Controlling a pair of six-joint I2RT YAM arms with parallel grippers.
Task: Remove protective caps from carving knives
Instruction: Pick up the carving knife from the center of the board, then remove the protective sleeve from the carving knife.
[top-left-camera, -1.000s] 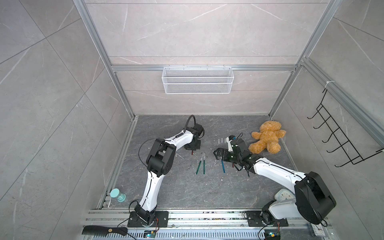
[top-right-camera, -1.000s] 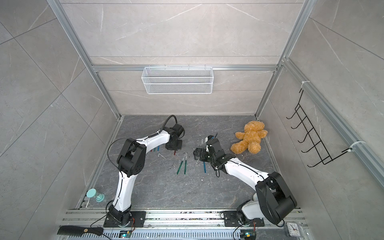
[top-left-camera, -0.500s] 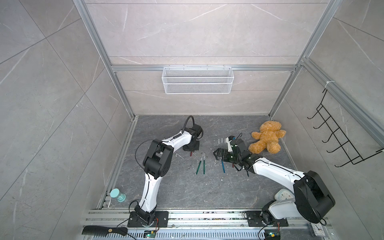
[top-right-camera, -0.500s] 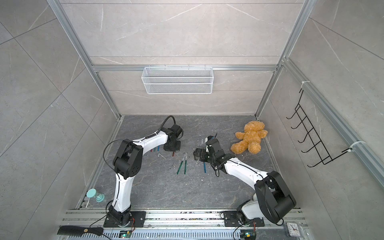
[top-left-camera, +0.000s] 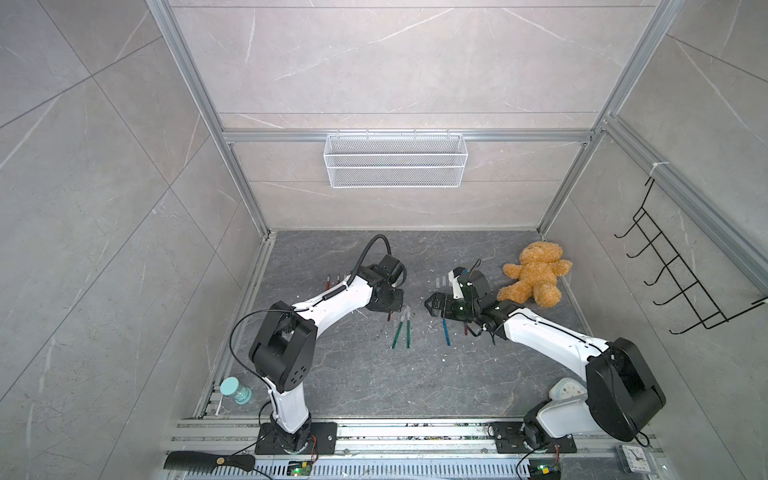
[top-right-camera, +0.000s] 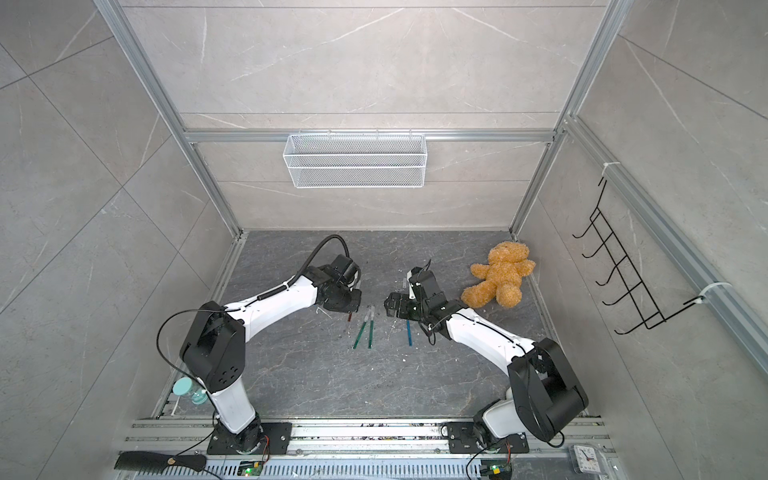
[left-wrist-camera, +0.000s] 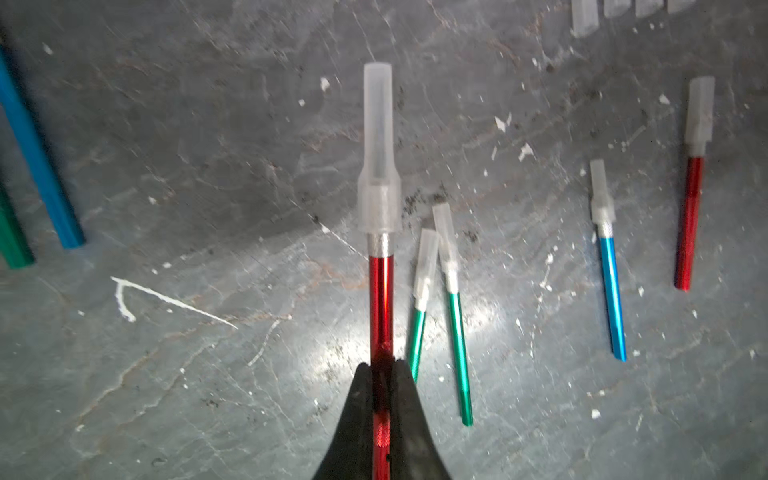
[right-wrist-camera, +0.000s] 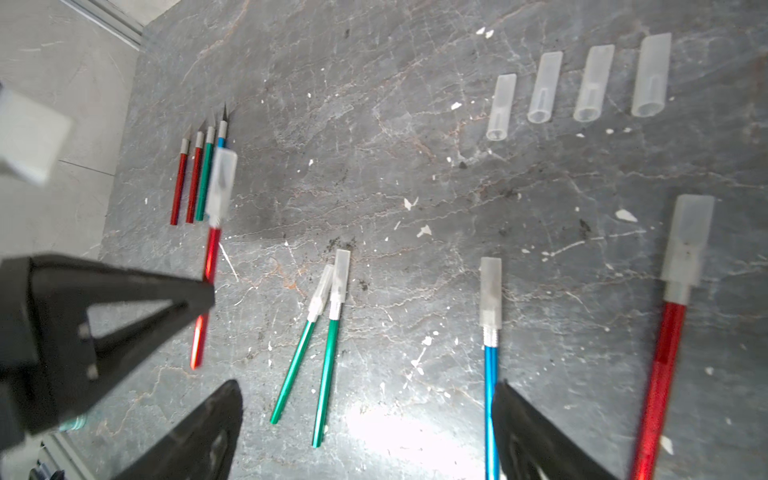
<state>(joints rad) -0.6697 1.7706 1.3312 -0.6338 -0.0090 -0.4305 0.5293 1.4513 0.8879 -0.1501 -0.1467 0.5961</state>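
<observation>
My left end effector (left-wrist-camera: 380, 368) just clamped the red knife (left-wrist-camera: 380, 299) — cap (left-wrist-camera: 378, 145) still on; right end effector (right-wrist-camera: 365, 390) spread.

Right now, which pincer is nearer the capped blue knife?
Right. The right pincer hovers open beside the capped blue knife; the left pincer grips a red knife beyond the two green knives.
</observation>
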